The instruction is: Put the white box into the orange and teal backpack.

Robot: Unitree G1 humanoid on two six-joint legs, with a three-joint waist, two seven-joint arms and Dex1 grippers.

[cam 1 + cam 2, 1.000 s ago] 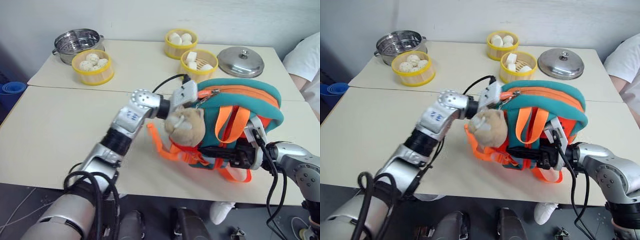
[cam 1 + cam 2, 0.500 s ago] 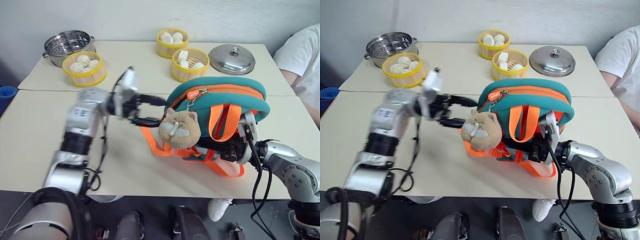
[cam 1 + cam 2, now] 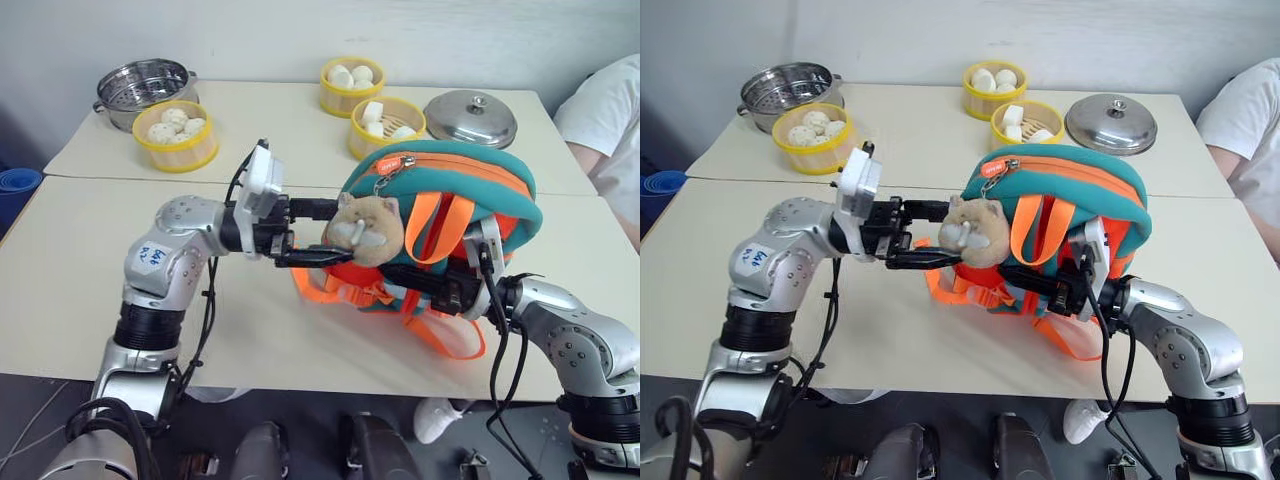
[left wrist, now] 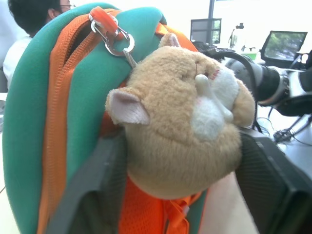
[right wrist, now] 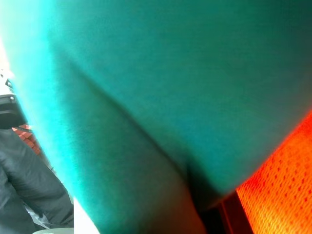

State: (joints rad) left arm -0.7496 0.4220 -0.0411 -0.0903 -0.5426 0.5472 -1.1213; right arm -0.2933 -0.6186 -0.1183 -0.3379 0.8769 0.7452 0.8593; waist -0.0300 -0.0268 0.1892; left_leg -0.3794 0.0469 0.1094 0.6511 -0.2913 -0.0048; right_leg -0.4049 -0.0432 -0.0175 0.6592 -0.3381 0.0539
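The orange and teal backpack (image 3: 470, 175) stands tipped up on the near table, its top zipper shut. A tan plush charm (image 3: 368, 228) hangs from the zipper pull. My left gripper (image 3: 340, 233) points sideways at the charm, with its two black fingers (image 4: 97, 195) pressed against either side of the plush (image 4: 180, 131). From the other side my right gripper (image 3: 410, 280) is shut on the backpack's lower part among the orange straps, and teal fabric (image 5: 170, 87) lies right against its wrist camera. The white box is out of view.
At the back of the far table are three yellow steamers with buns (image 3: 180, 133), (image 3: 352, 85), (image 3: 386, 125), a steel pot (image 3: 145, 90) and a steel lid (image 3: 470, 118). A person in a white shirt (image 3: 610, 110) sits at the right edge.
My left gripper left the backpack's top, pulled back to the left with its fingers apart, then came in around the plush charm. The backpack has tipped up a little in my right gripper.
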